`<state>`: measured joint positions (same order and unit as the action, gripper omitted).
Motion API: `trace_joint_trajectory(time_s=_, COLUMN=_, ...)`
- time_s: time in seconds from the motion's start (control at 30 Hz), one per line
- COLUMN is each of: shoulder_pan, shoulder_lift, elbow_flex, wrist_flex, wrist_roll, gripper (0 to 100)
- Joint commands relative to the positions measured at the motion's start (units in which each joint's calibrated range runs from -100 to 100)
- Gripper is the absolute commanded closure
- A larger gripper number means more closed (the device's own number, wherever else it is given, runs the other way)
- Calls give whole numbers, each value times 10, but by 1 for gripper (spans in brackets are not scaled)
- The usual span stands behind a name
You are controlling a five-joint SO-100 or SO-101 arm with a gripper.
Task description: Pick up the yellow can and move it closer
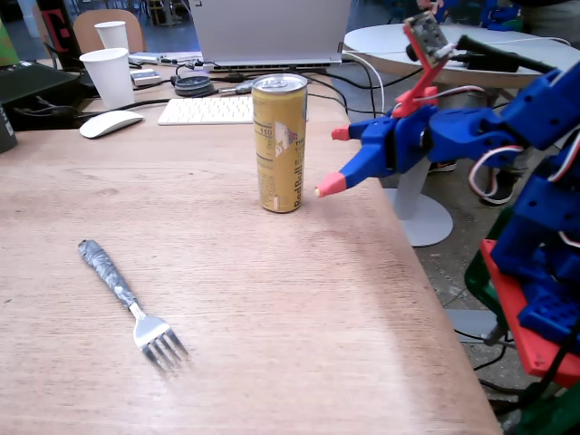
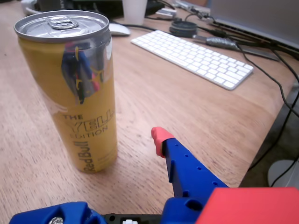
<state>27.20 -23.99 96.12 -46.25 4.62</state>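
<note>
The claw (image 1: 332, 159) is spread wide and empty – its lower tip just beside the yellow can (image 1: 279, 142), which stands upright, gold with a silver top

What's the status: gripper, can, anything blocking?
Gripper open, empty, just right of the can in the fixed view. Can upright on table, untouched. Fork lies nearer the camera, clear of the approach.
</note>
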Motion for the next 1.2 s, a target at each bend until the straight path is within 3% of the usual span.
trace_joint_trajectory(time_s=0.0, shoulder_pan=2, shoulder_lift=54, elbow_flex=-67, wrist_flex=1, wrist_roll=1, gripper=16)
trace_joint_trajectory(time_s=0.5, shoulder_pan=-18, shoulder_lift=207, elbow_flex=-259, wrist_flex=-1, wrist_roll=0, gripper=16)
trace_joint_trajectory(time_s=0.73, shoulder_pan=-98, shoulder_lift=225, elbow_flex=-262, wrist_flex=-7, wrist_roll=-3, gripper=16)
trace_joint_trajectory(time_s=1.17, shoulder_pan=-98, shoulder_lift=290, elbow_flex=-346, wrist_flex=-10, wrist_roll=-4, gripper=16)
